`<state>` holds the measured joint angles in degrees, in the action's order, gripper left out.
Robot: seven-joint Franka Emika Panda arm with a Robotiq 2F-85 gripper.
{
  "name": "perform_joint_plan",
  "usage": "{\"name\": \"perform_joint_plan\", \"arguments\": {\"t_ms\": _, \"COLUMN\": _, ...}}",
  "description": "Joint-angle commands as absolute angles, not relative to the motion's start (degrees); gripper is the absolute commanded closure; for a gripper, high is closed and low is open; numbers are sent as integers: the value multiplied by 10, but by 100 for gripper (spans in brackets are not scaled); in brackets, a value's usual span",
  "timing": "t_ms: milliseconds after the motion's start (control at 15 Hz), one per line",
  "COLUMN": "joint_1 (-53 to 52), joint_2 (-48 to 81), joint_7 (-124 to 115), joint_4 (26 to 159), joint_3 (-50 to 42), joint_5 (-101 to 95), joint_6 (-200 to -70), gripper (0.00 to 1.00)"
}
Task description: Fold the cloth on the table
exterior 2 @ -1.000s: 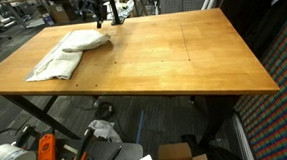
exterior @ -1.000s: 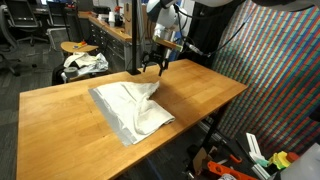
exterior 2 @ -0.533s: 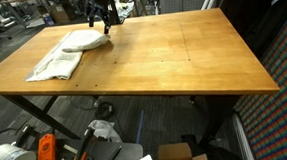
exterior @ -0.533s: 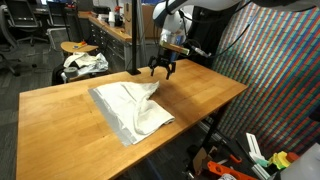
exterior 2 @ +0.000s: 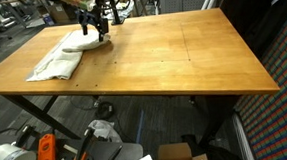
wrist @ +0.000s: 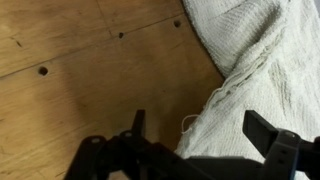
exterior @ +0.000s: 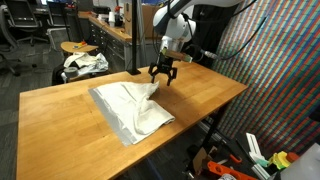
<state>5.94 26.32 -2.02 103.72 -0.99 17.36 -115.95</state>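
Note:
A white cloth [exterior: 133, 107] lies partly folded and rumpled on the wooden table [exterior: 60, 120]. It shows in both exterior views [exterior 2: 67, 52]. My gripper [exterior: 163, 76] hangs open just above the cloth's raised far corner. In the wrist view the cloth [wrist: 258, 70] fills the right side and its frayed edge lies between my spread fingers [wrist: 198, 128]. Nothing is held.
A round stool [exterior: 82, 47] with a crumpled white cloth [exterior: 85, 65] beside it stands behind the table. Desks and chairs fill the background. Tools and boxes [exterior 2: 48, 154] lie in front of the table. A patterned curtain [exterior: 270, 70] hangs nearby.
My gripper has moved down and toward the cloth's raised corner, from above the table's far edge to just over the cloth. The cloth has not moved.

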Motion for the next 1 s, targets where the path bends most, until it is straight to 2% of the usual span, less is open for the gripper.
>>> {"name": "perform_joint_plan", "arguments": {"t_ms": 0, "joint_1": 50, "joint_2": 205, "joint_7": -13, "joint_4": 1141, "joint_3": 2, "joint_5": 215, "joint_6": -1283, "gripper": 0}}
{"name": "perform_joint_plan", "arguments": {"t_ms": 267, "joint_1": 43, "joint_2": 189, "joint_7": -12, "joint_4": 1192, "joint_3": 20, "joint_5": 241, "joint_6": -1362, "gripper": 0}}
{"name": "perform_joint_plan", "arguments": {"t_ms": 533, "joint_1": 40, "joint_2": 173, "joint_7": -9, "joint_4": 1224, "joint_3": 37, "joint_5": 255, "joint_6": -1382, "gripper": 0}}
{"name": "perform_joint_plan", "arguments": {"t_ms": 600, "joint_1": 39, "joint_2": 169, "joint_7": -7, "joint_4": 1231, "joint_3": 41, "joint_5": 261, "joint_6": -1390, "gripper": 25}}
{"name": "perform_joint_plan", "arguments": {"t_ms": 667, "joint_1": 38, "joint_2": 166, "joint_7": -8, "joint_4": 1237, "joint_3": 44, "joint_5": 265, "joint_6": -1398, "gripper": 26}}
{"name": "perform_joint_plan", "arguments": {"t_ms": 933, "joint_1": 35, "joint_2": 156, "joint_7": -6, "joint_4": 1254, "joint_3": 53, "joint_5": 279, "joint_6": -1418, "gripper": 58}}
